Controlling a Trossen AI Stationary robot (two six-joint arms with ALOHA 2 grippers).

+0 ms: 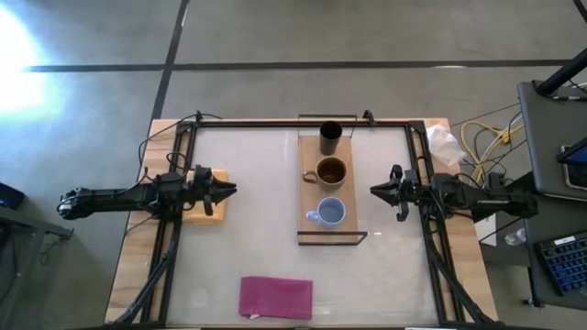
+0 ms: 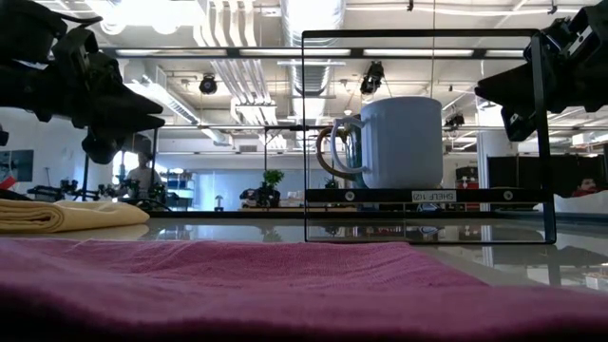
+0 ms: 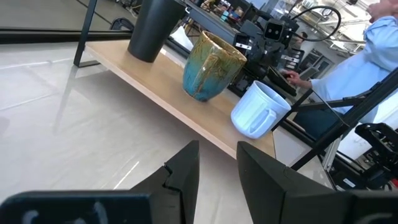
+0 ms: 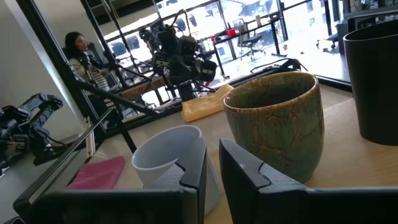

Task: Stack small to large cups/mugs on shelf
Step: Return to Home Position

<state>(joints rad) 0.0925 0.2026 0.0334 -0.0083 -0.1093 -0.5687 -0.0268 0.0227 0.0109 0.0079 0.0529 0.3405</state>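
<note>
The light-wood shelf (image 1: 347, 188) lies at mid-table with three vessels standing on it in a row. The black cup (image 1: 330, 137) is at the far end, the brown mug (image 1: 331, 171) in the middle, and the light blue mug (image 1: 330, 213) at the near end. All three also show in the left wrist view: the black cup (image 3: 155, 28), the brown mug (image 3: 211, 65) and the blue mug (image 3: 258, 112). My left gripper (image 1: 231, 191) hangs left of the shelf, part open and empty. My right gripper (image 1: 374, 191) hangs right of the shelf, level with the brown mug (image 4: 277, 118), shut and empty.
A folded yellow cloth (image 1: 209, 194) lies under my left gripper. A magenta cloth (image 1: 275, 298) lies at the near edge. The shelf's black frame (image 2: 427, 195) stands upright around the board. People show beyond the table (image 3: 379, 56).
</note>
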